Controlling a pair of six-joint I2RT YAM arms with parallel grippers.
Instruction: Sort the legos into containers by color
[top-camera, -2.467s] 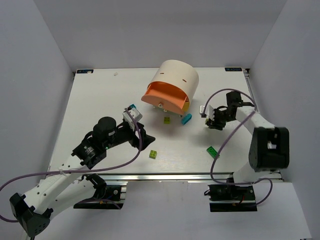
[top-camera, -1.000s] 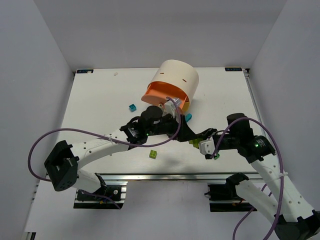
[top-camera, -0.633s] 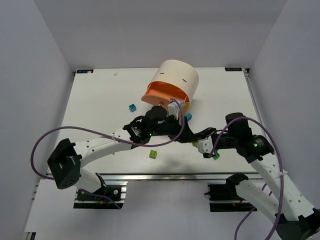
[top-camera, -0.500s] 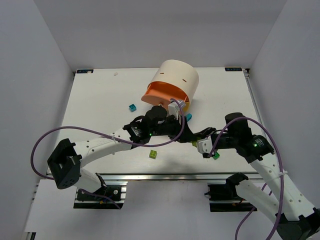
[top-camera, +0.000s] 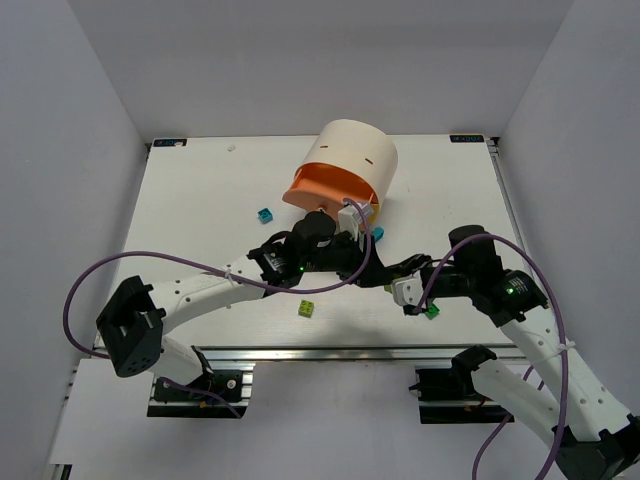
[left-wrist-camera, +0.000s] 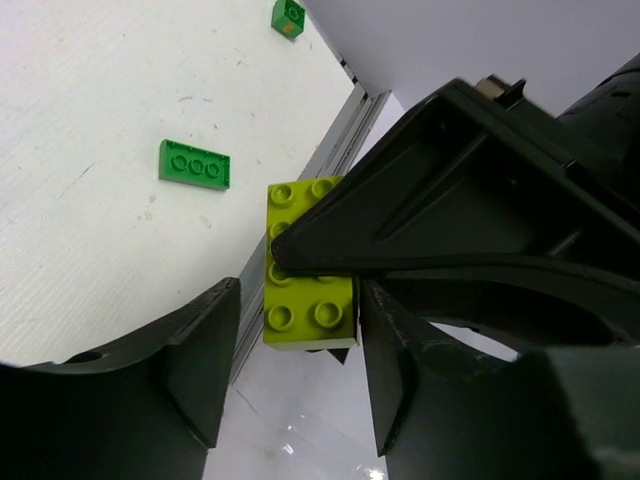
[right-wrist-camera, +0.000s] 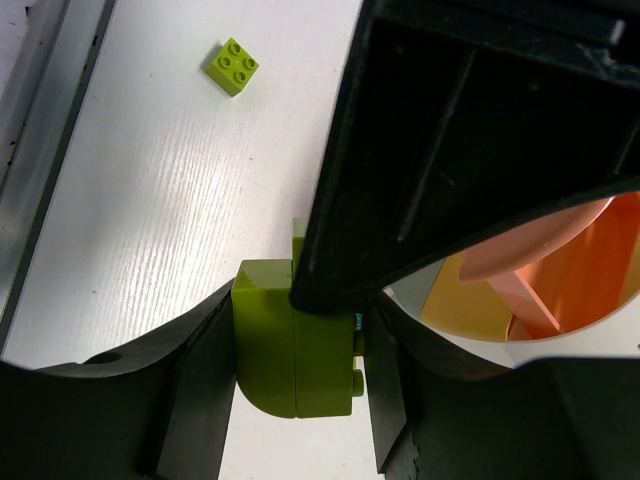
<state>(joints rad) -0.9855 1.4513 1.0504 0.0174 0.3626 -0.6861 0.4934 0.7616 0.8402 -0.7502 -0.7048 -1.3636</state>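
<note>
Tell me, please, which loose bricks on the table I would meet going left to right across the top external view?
Lone teal brick, loose lime brick, teal brick by the drum, dark green brick. The held lime brick is left out.

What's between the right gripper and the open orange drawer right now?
The left gripper. In the top view it sits between the right gripper and the orange drawer; the right wrist view shows its finger across the drawer.

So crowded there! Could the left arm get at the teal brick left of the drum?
Probably yes: the teal brick lies alone in the open beside that arm, though the left hand is around a lime brick.
</note>
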